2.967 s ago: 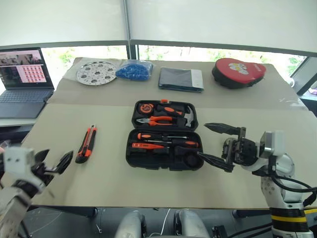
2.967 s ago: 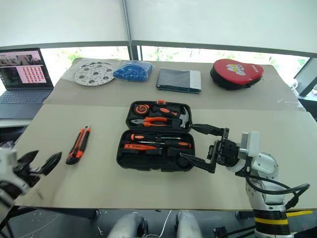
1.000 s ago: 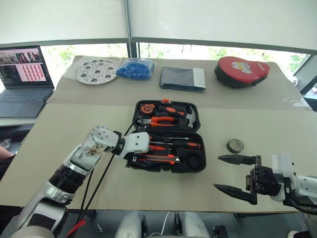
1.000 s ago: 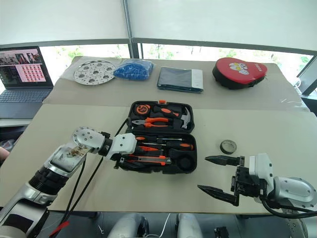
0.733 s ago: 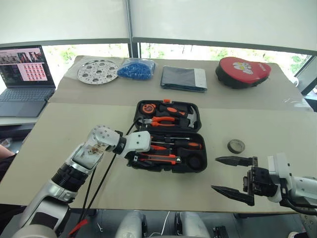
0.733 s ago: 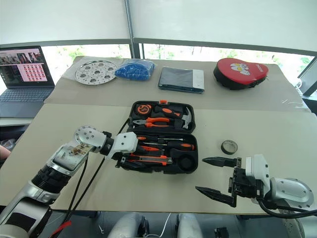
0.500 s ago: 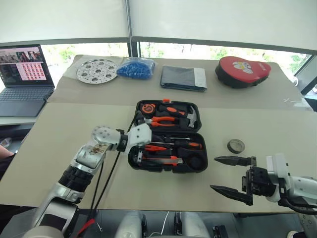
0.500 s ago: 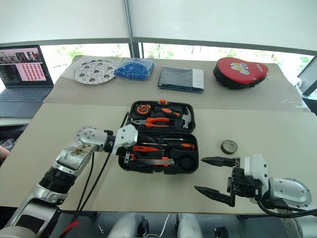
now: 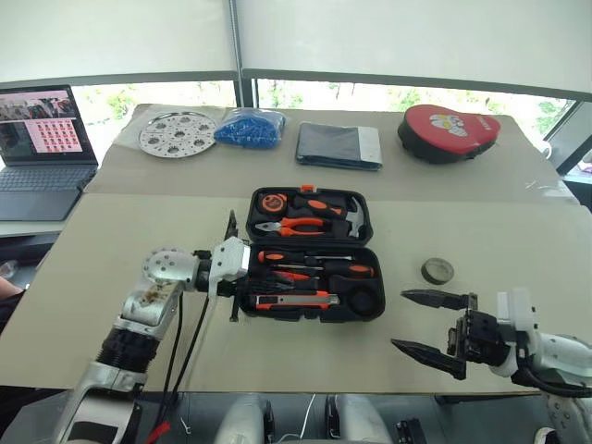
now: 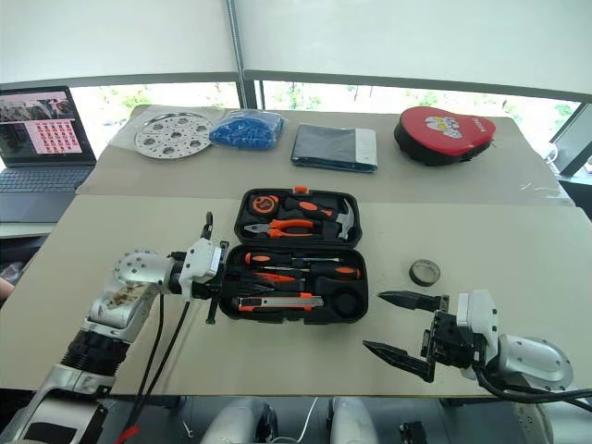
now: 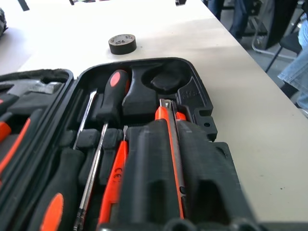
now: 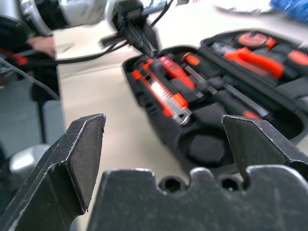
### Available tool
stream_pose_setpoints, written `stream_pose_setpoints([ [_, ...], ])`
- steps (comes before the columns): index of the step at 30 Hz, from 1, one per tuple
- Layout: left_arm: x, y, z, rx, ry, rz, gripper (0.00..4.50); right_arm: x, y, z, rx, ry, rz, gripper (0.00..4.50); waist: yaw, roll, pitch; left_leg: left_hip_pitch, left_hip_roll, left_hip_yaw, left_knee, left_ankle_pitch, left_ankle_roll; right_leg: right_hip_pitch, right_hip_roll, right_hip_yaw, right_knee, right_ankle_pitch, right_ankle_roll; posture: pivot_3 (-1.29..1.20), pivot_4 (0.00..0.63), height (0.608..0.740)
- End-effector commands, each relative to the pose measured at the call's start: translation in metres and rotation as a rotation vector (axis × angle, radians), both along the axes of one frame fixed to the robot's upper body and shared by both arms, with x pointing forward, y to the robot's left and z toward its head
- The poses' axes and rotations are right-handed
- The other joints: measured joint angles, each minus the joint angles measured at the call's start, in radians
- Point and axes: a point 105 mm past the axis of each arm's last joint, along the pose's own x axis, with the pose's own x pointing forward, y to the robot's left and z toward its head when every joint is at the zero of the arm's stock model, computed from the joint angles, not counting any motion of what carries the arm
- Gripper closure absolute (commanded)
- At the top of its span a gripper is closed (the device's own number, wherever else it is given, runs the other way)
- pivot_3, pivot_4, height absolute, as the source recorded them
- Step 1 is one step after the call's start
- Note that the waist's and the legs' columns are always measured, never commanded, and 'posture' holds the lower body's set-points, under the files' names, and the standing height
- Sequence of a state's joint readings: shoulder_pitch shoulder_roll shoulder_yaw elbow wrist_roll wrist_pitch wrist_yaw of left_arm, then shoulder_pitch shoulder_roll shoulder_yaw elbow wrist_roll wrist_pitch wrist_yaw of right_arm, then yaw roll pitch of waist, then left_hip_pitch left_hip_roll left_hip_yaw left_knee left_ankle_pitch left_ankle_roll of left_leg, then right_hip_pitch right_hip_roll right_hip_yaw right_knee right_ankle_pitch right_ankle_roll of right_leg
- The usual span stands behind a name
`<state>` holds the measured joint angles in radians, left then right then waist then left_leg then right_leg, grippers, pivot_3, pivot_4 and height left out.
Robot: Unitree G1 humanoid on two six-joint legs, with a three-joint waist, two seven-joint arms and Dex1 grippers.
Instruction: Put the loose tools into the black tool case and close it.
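Note:
The black tool case (image 9: 307, 317) lies open mid-table. Its near half holds the black-orange utility knife (image 9: 294, 301), two screwdrivers (image 9: 305, 256) (image 9: 351, 271) and the slim orange tester (image 11: 115, 178). The far half holds pliers, a hammer and a tape measure. My left gripper (image 9: 239, 273) is shut and empty at the case's left end, pointing along the knife (image 11: 171, 144). The small grey tape roll (image 9: 437, 271) rests on the table right of the case. Nearer the front edge, my right gripper (image 9: 400, 320) stands open and empty, short of the roll.
Along the back of the table are a perforated metal disc (image 9: 178, 134), a blue bag (image 9: 248, 129), a flat dark folder (image 9: 338, 146) and a red pouch (image 9: 449, 132). A laptop (image 9: 42, 139) sits at far left.
The utility knife went from the table left of the case into its front recess. My left gripper let go, pulled back to the case's left end and shut. The right gripper stayed open.

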<state>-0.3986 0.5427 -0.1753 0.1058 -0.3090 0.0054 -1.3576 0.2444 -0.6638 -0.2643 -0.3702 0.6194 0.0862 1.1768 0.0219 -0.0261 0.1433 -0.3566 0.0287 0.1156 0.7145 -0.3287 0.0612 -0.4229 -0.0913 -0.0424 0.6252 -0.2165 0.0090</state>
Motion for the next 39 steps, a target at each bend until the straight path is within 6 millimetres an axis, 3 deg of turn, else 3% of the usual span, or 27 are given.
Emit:
stream_pose_setpoints([
  [1,-0.005,0.003,-0.014,0.081,0.025,-0.029,4.49,0.002,-0.001,0.010,-0.015,-0.077,-0.006,0.00,-0.001,0.000,0.000,0.000,0.000,0.000,0.000,0.000,0.000,0.000,0.000,0.000,0.000,0.000,0.000,0.00,0.150,0.740],
  [5,0.003,0.004,-0.028,0.137,-0.001,0.007,4.49,-0.001,-0.002,0.009,-0.022,-0.070,-0.007,0.00,0.001,0.001,0.000,0.001,0.000,0.000,0.000,0.000,0.000,0.001,0.000,0.000,0.000,0.000,0.000,0.00,0.150,0.740],
  [9,0.016,0.002,-0.046,0.211,0.116,0.113,4.49,-0.004,-0.003,0.008,-0.022,-0.067,-0.020,0.00,0.002,0.003,-0.002,0.003,0.000,0.000,0.000,-0.001,0.001,0.003,0.000,0.000,0.000,0.000,0.000,0.00,0.150,0.740],
  [12,0.010,0.000,-0.056,0.236,0.254,0.128,4.49,-0.005,-0.002,0.008,-0.014,-0.061,-0.035,0.00,0.000,0.005,-0.004,0.003,0.000,0.000,0.000,-0.001,0.002,0.003,-0.001,0.000,0.001,0.001,0.000,0.00,0.150,0.740],
  [15,-0.006,0.003,-0.066,0.304,0.263,0.044,4.49,-0.006,0.000,0.008,-0.008,-0.058,-0.039,0.00,-0.004,0.006,-0.007,0.004,0.001,0.000,0.000,-0.001,0.002,0.003,0.000,0.000,0.001,0.001,0.000,0.00,0.150,0.740],
  [22,-0.003,-0.002,-0.060,0.254,0.200,0.050,4.49,-0.002,-0.006,0.009,-0.021,-0.071,-0.086,0.00,-0.009,0.008,-0.008,0.004,0.001,0.000,-0.001,-0.001,0.001,0.003,0.000,0.001,0.001,0.000,0.000,0.00,0.150,0.740],
  [23,0.000,-0.006,-0.050,0.179,0.181,0.064,4.49,0.000,-0.010,0.010,-0.025,-0.074,-0.112,0.00,-0.009,0.008,-0.008,0.004,0.001,0.000,-0.001,-0.001,0.001,0.003,0.000,0.001,0.001,0.000,0.000,0.00,0.150,0.740],
  [24,0.001,-0.015,-0.021,-0.007,0.138,0.034,4.49,0.002,-0.018,0.010,-0.042,-0.078,-0.161,0.00,-0.009,0.008,-0.008,0.004,0.001,0.000,-0.001,-0.001,0.002,0.003,0.000,0.001,0.001,0.000,0.000,0.00,0.150,0.740],
  [26,0.005,-0.007,0.024,-0.229,0.063,0.058,3.97,0.007,-0.041,0.011,-0.064,-0.103,-0.295,0.00,-0.008,0.008,-0.008,0.003,0.001,0.001,-0.001,-0.001,0.002,0.001,-0.001,0.001,0.001,0.000,0.000,0.00,0.150,0.740],
  [27,0.005,0.005,0.046,-0.304,-0.071,0.066,3.76,0.010,-0.063,0.010,-0.080,-0.117,-0.434,0.00,-0.005,0.005,-0.006,0.002,0.001,0.001,-0.001,-0.001,0.002,0.001,-0.002,0.001,0.001,0.000,0.000,0.00,0.150,0.740],
  [30,-0.004,0.026,0.077,-0.403,-0.222,0.103,2.72,0.008,-0.107,0.003,-0.163,-0.127,-0.681,0.00,-0.005,0.001,-0.004,-0.003,0.002,-0.001,0.000,0.003,-0.006,-0.003,-0.001,-0.001,0.001,0.001,-0.001,0.00,0.150,0.740],
  [36,-0.033,0.072,0.066,-0.380,-0.006,0.259,0.47,-0.016,-0.137,-0.026,-0.241,-0.011,-0.747,0.00,-0.020,0.008,-0.006,0.004,0.002,0.001,-0.005,0.002,-0.005,0.001,-0.002,0.003,0.000,-0.001,0.001,0.00,0.150,0.740],
  [38,-0.049,0.084,0.048,-0.300,0.041,0.246,0.06,-0.018,-0.137,-0.034,-0.268,0.018,-0.711,0.00,-0.023,0.008,-0.005,0.003,0.003,0.001,-0.005,-0.001,0.000,0.000,-0.001,0.003,0.000,-0.001,0.001,0.00,0.150,0.740],
  [39,-0.054,0.086,0.042,-0.276,0.049,0.240,0.06,-0.017,-0.136,-0.035,-0.279,0.021,-0.691,0.00,-0.023,0.008,-0.005,0.003,0.003,0.001,-0.005,-0.001,0.000,0.000,-0.001,0.003,0.000,-0.002,0.000,0.00,0.150,0.740],
])
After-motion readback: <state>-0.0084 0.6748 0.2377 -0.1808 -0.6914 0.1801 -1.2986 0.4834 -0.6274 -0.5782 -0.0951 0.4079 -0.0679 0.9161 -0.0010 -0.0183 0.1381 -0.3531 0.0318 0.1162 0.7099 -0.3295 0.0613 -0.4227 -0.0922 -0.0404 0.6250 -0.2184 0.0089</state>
